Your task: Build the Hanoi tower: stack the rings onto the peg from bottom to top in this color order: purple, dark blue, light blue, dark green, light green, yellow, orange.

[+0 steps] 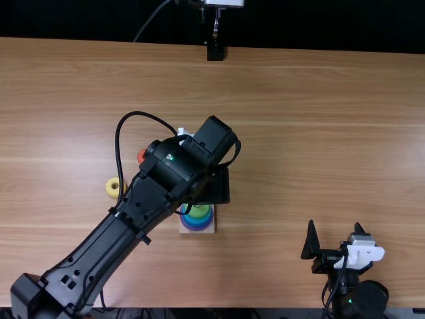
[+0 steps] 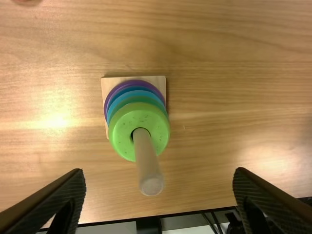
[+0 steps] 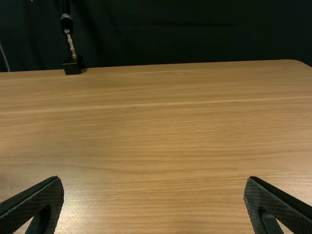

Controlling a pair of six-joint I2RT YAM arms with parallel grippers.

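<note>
My left gripper (image 1: pixel 218 187) was over the peg (image 2: pixel 147 161), with my left arm (image 1: pixel 143 189) slanting in from the near left and covering much of the stack from above. In my left wrist view, the fingers of that gripper (image 2: pixel 158 171) stood wide apart, one on either side of the peg's pale, rounded tip, and neither touched it.

The peg rose upright from its square wooden base (image 2: pixel 108 84). Around it, from the bottom up, lay the purple ring (image 2: pixel 131 82), the dark blue ring (image 2: pixel 131 89), the light blue ring (image 2: pixel 134 94), the dark green ring (image 2: pixel 139 100) and, topmost, the light green ring (image 2: pixel 146 114). The long upper part of the peg stood bare above that top ring.

The yellow ring (image 1: pixel 113 187) lay flat on the wooden table (image 1: pixel 299 133), to the left of the peg and apart from it. The orange ring (image 1: pixel 141 155) was left of the peg too, but farther from the table's near edge, and my arm hid part of it.

My right gripper (image 1: pixel 335 229) was well to the right of the peg and closer to the near edge, its two fingers spread wide. Beyond the peg, at the table's far edge, stood a small black stand (image 1: pixel 215 50).
</note>
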